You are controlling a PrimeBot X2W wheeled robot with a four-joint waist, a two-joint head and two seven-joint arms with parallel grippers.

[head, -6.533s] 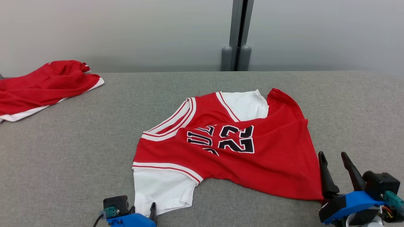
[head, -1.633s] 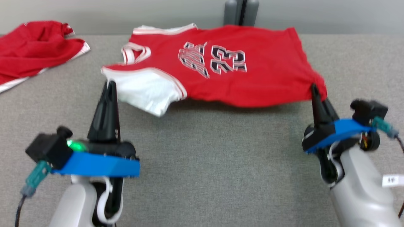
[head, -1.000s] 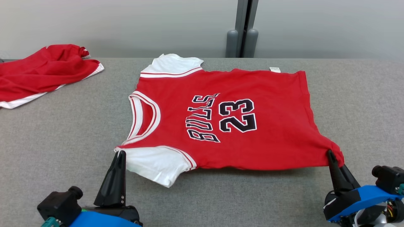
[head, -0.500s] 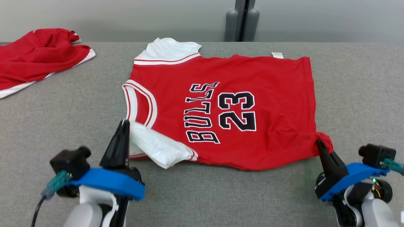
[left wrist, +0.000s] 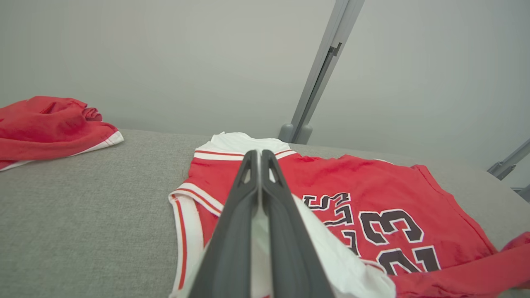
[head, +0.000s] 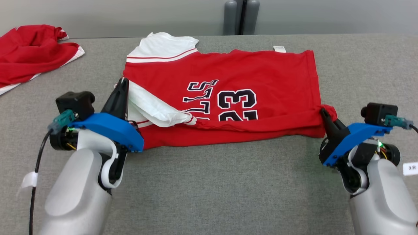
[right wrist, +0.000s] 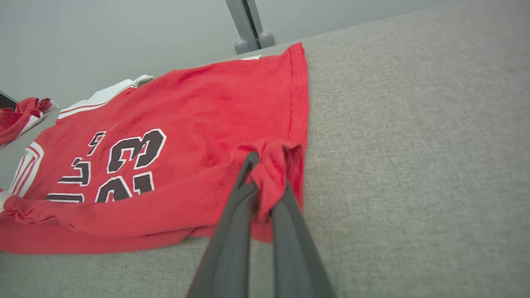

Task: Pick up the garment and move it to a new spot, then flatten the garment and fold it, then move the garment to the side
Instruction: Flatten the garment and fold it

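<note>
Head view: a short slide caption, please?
Both jaws, shut on the red-and-white fabric jersey, hold its near edge folded over the print.

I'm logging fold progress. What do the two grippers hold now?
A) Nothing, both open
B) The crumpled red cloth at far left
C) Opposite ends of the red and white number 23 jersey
C: the left gripper and the right gripper are each shut on the near edge of the red and white number 23 jersey.
</note>
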